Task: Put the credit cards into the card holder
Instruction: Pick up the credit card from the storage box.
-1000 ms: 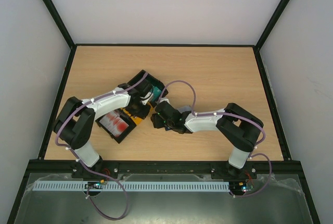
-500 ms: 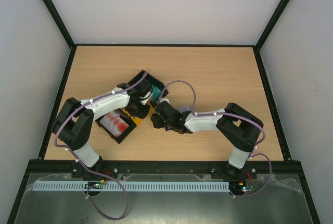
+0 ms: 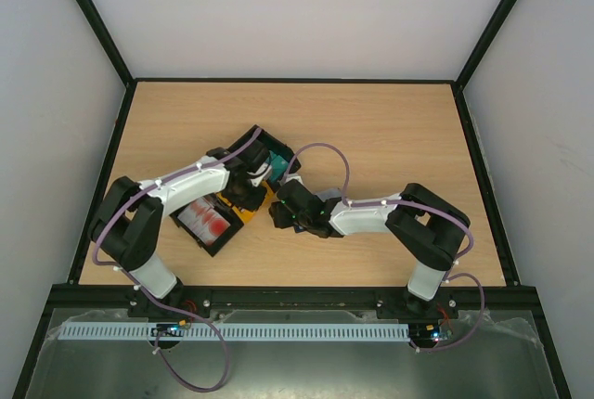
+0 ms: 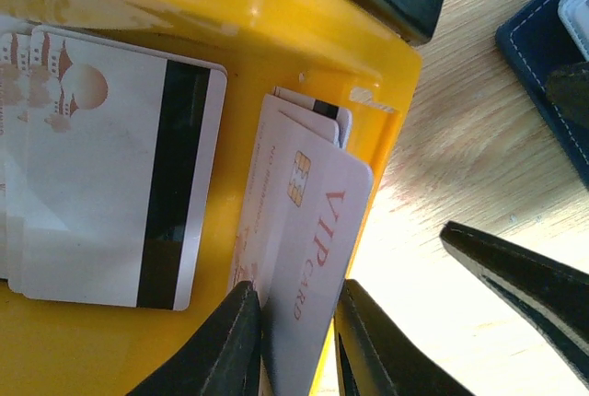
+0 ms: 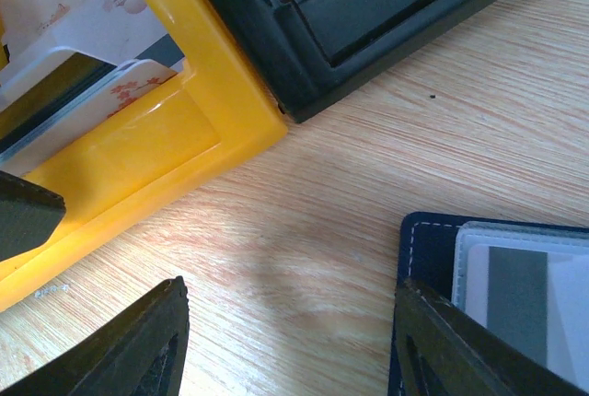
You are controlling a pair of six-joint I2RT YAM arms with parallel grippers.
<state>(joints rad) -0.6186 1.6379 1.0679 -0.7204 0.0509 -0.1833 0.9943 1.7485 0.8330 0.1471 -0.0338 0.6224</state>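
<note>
My left gripper (image 4: 294, 348) is over the yellow middle compartment of the tray (image 4: 276, 9), partly open around a whitish credit card marked "VIP CARD" (image 4: 317, 230) that stands tilted at the compartment's edge. More whitish cards with black stripes (image 4: 110, 175) lie flat beside it. The navy card holder (image 5: 428, 253) lies on the table just right of the tray, with grey lining and a card (image 5: 520, 290) showing in it. My right gripper (image 5: 294, 341) is open over bare wood, its right finger over the holder's edge. In the top view both grippers (image 3: 249, 190) (image 3: 283, 212) meet at the tray.
The black-and-yellow tray (image 3: 243, 218) sits left of centre. It holds red-marked cards (image 3: 206, 221) in its near compartment and teal cards (image 3: 277, 163) in its far black one (image 5: 368, 18). The left gripper's finger (image 5: 23, 216) shows in the right wrist view.
The left arm has shifted slightly at the tray. The right arm has not visibly moved.
</note>
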